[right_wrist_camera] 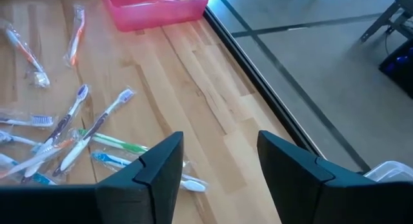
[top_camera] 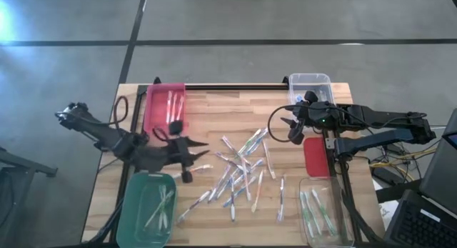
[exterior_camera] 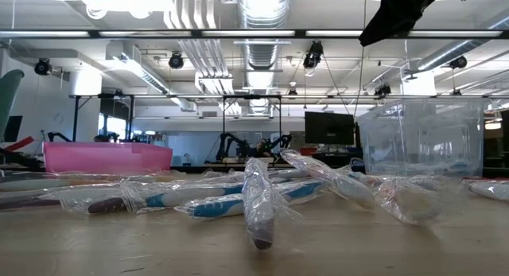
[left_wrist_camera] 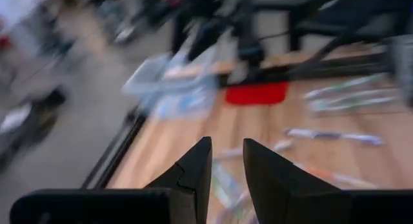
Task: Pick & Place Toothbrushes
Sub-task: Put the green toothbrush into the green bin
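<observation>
both hands empty: right hand [right_wrist_camera: 219, 166] open, left hand [left_wrist_camera: 226, 169] narrowly parted.

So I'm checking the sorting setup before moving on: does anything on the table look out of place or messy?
Mostly the wrapped toothbrushes: they lie scattered mid-table, crisscrossed at every angle, several overlapping. A few already lie in the pink bin, green bin and clear bin. Nothing looks damaged.

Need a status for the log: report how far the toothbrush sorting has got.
Done: a few toothbrushes lie in the pink bin, green bin and clear bin. In hand: nothing; the left tool and right tool are both empty. Left: the loose pile mid-table.
</observation>
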Tool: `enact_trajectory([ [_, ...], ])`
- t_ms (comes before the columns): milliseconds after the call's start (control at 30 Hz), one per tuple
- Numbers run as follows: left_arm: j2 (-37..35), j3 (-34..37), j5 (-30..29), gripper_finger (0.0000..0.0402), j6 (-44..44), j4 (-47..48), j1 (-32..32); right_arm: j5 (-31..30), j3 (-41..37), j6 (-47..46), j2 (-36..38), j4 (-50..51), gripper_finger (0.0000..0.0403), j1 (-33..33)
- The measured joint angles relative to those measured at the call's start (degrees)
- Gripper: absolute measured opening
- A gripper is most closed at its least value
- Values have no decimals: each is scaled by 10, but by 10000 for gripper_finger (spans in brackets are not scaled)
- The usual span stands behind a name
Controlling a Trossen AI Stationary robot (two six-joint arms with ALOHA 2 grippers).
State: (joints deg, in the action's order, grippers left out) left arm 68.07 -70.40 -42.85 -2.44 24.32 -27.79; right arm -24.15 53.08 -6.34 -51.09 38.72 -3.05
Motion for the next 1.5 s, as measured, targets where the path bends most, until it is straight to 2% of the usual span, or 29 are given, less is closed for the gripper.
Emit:
enact_trajectory([
  [133, 0, 33, 166, 94, 98, -104, 56, 0, 0, -10, 0, 0, 182, 0],
  [233, 0, 43, 220, 94, 119, -118, 93, 0, 0, -10, 0, 0, 177, 0],
  [500, -34, 44, 210, 94, 116, -108, 142, 0, 0, -6, 0, 4, 185, 0],
  [633, -74, 44, 177, 94, 68, -76, 143, 0, 0, 7, 1, 4, 193, 0],
  [900, -158, 45, 170, 94, -18, 33, 143, -2, 0, 25, 1, -10, 197, 0],
  [1133, -197, 44, 170, 94, 0, 54, 143, -74, 3, 63, 1, -38, 175, 0],
  [1367, -208, 45, 170, 94, 67, 54, 143, -78, 20, 64, 1, -29, 153, 0],
  [1500, -206, 45, 170, 94, 67, 53, 143, -79, 25, 68, 1, -30, 142, 0],
])
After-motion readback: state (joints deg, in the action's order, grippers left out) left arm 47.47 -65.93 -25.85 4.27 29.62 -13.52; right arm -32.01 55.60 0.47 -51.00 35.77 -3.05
